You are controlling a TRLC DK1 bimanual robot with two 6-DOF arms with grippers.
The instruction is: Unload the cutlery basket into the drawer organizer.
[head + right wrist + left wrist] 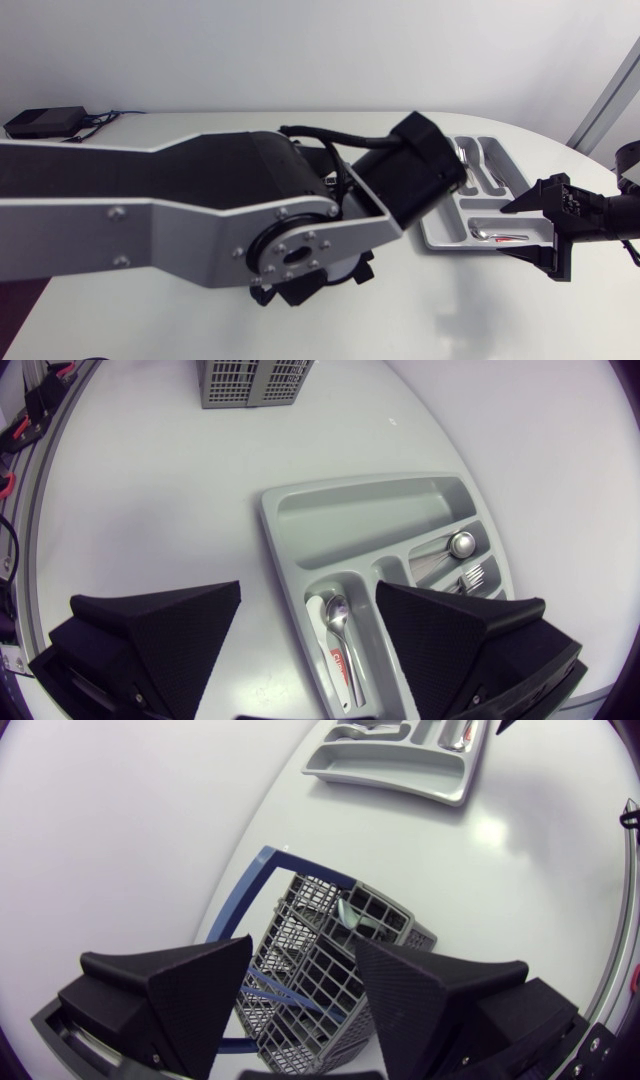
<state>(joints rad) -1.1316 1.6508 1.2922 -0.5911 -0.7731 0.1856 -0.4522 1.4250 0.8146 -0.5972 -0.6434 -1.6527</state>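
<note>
Grey mesh, one cutlery basket (375, 915) (blue handle (238, 902)) sits below the released left gripper (303, 960). One moulded drawer organizer (370, 520); right gripper (308, 595) released.

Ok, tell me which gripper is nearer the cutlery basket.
Left. The left gripper hangs right above the cutlery basket, jaws open; the right gripper is over the drawer organizer.

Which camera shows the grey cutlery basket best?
The left wrist view: the cutlery basket sits close below, with its mesh compartments open to see. The right wrist view catches only part of its wall, far across the table. In the head view, the left arm hides it.
</note>
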